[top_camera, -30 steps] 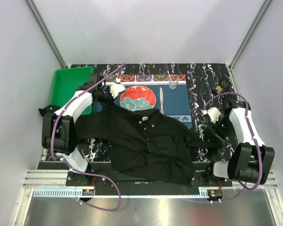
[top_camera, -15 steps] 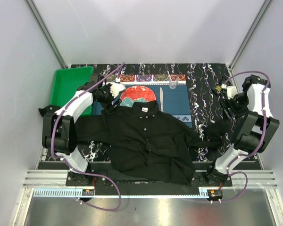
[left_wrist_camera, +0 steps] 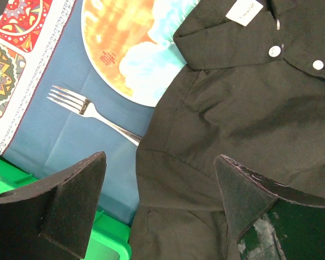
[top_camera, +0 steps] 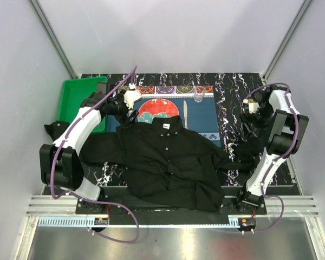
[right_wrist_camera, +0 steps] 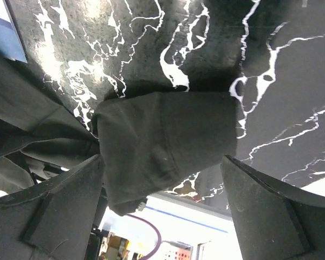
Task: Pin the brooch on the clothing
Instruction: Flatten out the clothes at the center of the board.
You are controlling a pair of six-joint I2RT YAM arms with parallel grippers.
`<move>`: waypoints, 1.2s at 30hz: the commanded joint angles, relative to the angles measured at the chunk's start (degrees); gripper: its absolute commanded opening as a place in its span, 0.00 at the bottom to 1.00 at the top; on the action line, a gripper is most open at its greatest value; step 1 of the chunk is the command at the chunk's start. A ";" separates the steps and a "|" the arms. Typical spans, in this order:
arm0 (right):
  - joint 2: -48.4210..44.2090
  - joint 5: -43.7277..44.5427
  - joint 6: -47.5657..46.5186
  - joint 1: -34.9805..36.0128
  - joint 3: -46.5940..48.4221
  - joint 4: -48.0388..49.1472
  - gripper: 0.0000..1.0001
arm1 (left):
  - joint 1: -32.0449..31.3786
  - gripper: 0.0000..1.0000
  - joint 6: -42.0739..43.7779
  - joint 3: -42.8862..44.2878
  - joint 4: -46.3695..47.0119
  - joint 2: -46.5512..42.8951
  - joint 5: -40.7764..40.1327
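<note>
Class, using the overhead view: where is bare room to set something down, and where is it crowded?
Free: the marble strip between mat and right arm; the blue patch right of the knife. Crowded: the near half, under the shirt; the mat's left end, below the left pincer.

A black, white-veined marble table (top_camera: 233,92) carries a green tray (top_camera: 78,100) at its 10 o'clock corner. A blue patterned placemat (top_camera: 203,122) lies at 12 o'clock, bearing a red-and-pale-blue plate (top_camera: 158,112), a knife (top_camera: 186,115) at the plate's 3 o'clock and a small clear glass (top_camera: 199,96) at its 1 o'clock; a fork (left_wrist_camera: 92,111) lies on the mat just beside the plate
</note>
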 commanded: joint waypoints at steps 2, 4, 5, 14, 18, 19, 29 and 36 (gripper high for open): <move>2.53 5.99 4.36 2.68 -3.25 1.72 0.91 | -0.22 0.87 -1.94 1.84 0.35 -1.77 2.89; 3.94 4.61 4.80 3.30 -2.55 1.20 0.87 | -0.22 0.87 -2.73 2.10 0.35 -1.77 2.89; 4.90 3.90 5.94 3.47 -2.02 1.19 0.85 | -0.22 0.87 -2.99 2.54 0.35 -1.77 2.97; 3.16 -3.30 4.29 6.46 0.17 0.32 0.01 | -0.22 0.87 -4.31 2.98 0.35 -2.82 2.71; -4.21 -13.40 -0.28 6.38 7.01 -1.35 0.00 | -0.22 0.87 -4.67 3.16 0.26 -4.05 2.88; -7.88 -17.08 -2.12 6.29 8.16 -1.09 0.00 | -0.22 0.87 -4.75 3.42 0.09 -4.31 2.97; -29.78 -27.48 -10.92 -5.74 9.68 13.66 0.00 | -0.22 0.88 -5.19 4.57 -0.71 -7.83 4.56; -46.13 -19.34 -36.55 -11.20 -15.75 15.87 0.08 | 0.31 0.88 -5.28 3.51 -0.79 -8.10 3.68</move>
